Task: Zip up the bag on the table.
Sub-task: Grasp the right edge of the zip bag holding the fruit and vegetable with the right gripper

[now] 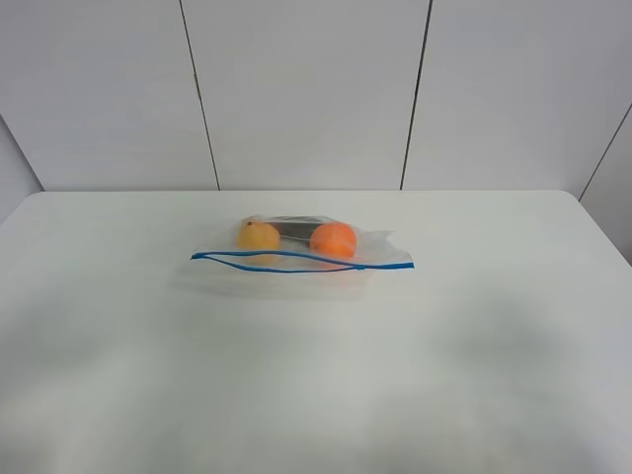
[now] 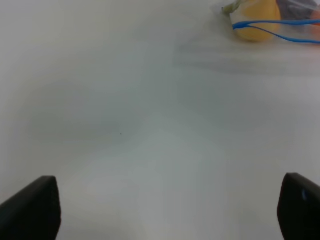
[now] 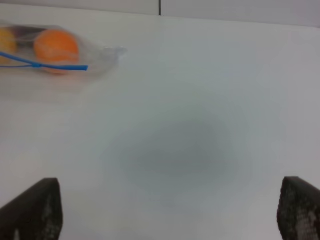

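The clear bag (image 1: 301, 249) lies flat near the middle of the white table (image 1: 316, 375), its blue zip strip (image 1: 296, 259) along the near edge, gaping in the left half. A yellow-orange fruit (image 1: 259, 235), an orange fruit (image 1: 333, 239) and a dark object show through it. Neither arm shows in the exterior high view. My left gripper (image 2: 170, 210) is open above bare table, with the bag's left end (image 2: 272, 22) far ahead. My right gripper (image 3: 170, 210) is open above bare table, with the bag's right end (image 3: 55, 55) far ahead to one side.
A grey panelled wall (image 1: 306, 89) rises behind the table's far edge. The table's rounded far corners show at left and right.
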`<state>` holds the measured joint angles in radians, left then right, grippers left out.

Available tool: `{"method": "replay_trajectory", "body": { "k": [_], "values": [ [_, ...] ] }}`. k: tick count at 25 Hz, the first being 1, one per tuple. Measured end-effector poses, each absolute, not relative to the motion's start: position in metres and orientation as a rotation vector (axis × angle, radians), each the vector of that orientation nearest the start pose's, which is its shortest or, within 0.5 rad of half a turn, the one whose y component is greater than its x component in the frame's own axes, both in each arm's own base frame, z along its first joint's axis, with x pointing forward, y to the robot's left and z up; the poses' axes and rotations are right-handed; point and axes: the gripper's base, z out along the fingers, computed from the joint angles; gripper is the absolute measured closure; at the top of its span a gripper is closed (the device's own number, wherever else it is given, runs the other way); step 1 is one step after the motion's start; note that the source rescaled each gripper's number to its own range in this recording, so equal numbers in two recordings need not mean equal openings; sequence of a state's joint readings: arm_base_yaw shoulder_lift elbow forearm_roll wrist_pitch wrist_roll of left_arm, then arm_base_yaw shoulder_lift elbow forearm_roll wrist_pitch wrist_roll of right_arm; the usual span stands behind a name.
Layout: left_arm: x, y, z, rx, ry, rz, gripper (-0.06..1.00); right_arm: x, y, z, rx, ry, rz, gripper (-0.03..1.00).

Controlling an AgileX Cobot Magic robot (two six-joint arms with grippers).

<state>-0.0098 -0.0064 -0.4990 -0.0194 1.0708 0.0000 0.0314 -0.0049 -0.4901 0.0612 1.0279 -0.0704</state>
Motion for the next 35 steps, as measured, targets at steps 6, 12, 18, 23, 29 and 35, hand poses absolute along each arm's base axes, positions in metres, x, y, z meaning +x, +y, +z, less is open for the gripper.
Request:
{"method": "replay_trajectory", "body": {
  "k": [6, 12, 18, 23, 29, 35],
  "values": [
    [-0.006, -0.001, 0.276, 0.011, 2.049, -0.029, -0.06, -0.003, 0.005, 0.277, -0.104, 2.013, 0.048, -0.03],
    [-0.006, -0.001, 0.276, 0.011, 2.049, -0.029, -0.06, 0.011, 0.005, 0.298, -0.103, 2.081, 0.052, -0.03],
    [-0.006, -0.001, 0.276, 0.011, 2.049, -0.029, -0.06, 0.082, 0.014, 0.342, -0.074, 2.286, 0.168, -0.03],
    [-0.006, -0.001, 0.276, 0.011, 2.049, -0.029, -0.06, 0.163, 0.024, 0.347, -0.022, 2.45, 0.307, -0.03],
    [-0.006, -0.001, 0.276, 0.011, 2.049, -0.029, -0.06, 0.259, 0.04, 0.298, 0.057, 2.689, 0.542, -0.03],
    [-0.006, -0.001, 0.276, 0.011, 2.049, -0.029, -0.06, 0.33, 0.063, 0.237, 0.154, 2.771, 0.929, -0.03]
  ]
}}
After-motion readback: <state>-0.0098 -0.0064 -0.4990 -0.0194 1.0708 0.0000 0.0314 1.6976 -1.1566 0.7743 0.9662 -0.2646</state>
